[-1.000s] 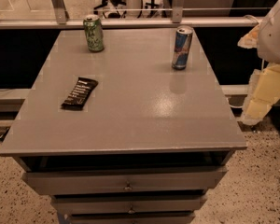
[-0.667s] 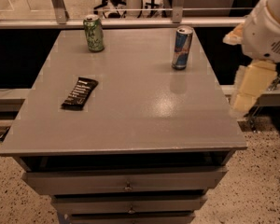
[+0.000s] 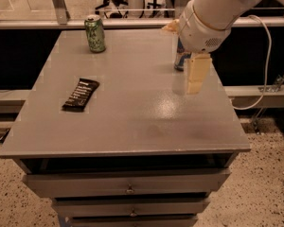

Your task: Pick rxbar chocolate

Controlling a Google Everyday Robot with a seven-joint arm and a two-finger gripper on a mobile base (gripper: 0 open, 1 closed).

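Note:
The rxbar chocolate (image 3: 80,94) is a flat black wrapper with white text. It lies on the left part of the grey tabletop (image 3: 132,122). My gripper (image 3: 197,77) is cream-coloured and hangs down from the white arm over the right part of the table. It is well to the right of the bar and above the surface, with nothing seen in it.
A green can (image 3: 95,33) stands at the back left of the table. A blue-and-silver can (image 3: 181,60) stands at the back right, mostly hidden behind my arm. Drawers (image 3: 128,186) lie below the front edge. A cable (image 3: 267,56) hangs on the right.
My arm has swung in from the right edge to over the table's right side, now in front of the blue-and-silver can. The bar and the cans have not moved.

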